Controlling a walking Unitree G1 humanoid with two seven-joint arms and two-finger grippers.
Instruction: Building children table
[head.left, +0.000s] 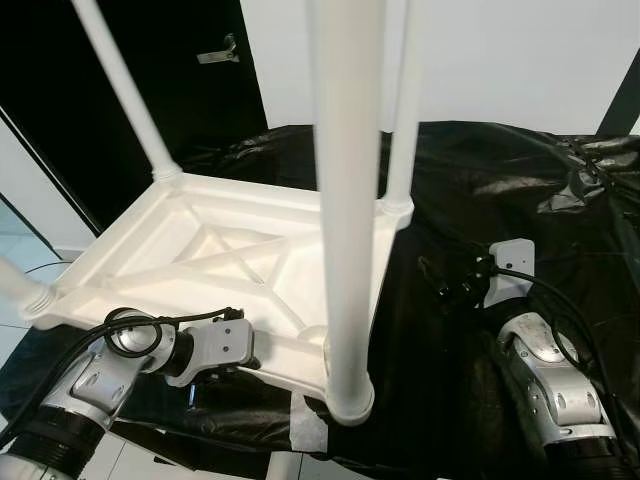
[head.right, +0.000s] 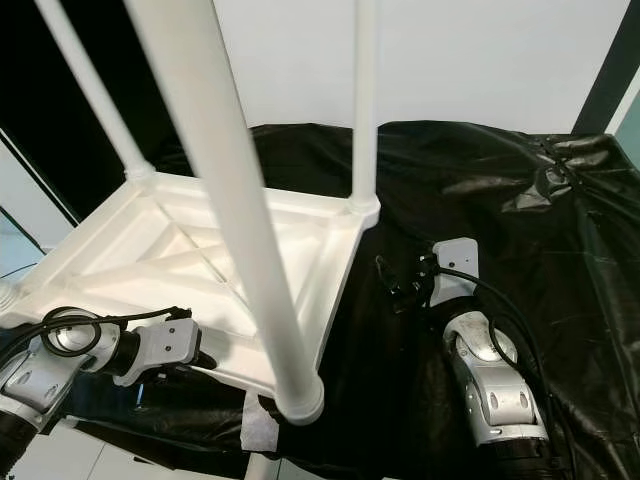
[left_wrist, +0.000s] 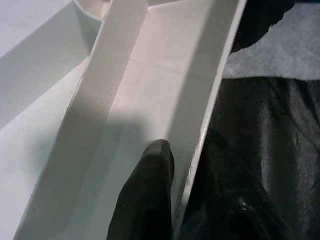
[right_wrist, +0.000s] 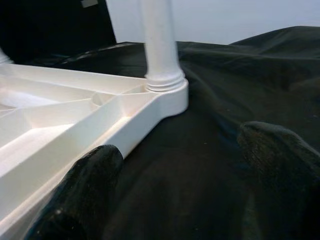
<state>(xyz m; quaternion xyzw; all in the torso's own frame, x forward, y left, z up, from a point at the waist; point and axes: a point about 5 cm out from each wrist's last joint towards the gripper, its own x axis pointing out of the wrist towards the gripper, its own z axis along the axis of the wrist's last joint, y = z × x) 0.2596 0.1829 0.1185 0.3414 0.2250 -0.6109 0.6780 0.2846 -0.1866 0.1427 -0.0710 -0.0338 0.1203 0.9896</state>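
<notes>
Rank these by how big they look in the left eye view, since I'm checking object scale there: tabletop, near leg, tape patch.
1. Tabletop, largest.
2. Near leg; it stands closest to the camera, so it looks bigger than it is.
3. Tape patch, smallest.

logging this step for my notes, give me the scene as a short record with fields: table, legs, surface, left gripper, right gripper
table: white plastic table top, upside down, ribbed underside facing up
legs: four white legs standing up from the corner sockets
surface: black sheet under the table top, with a patch of pale tape at the near edge
left gripper: left gripper at the near edge, one finger inside the rim, one outside
right gripper: right gripper open, on the black sheet beside the table top's right edge, holding nothing
</notes>
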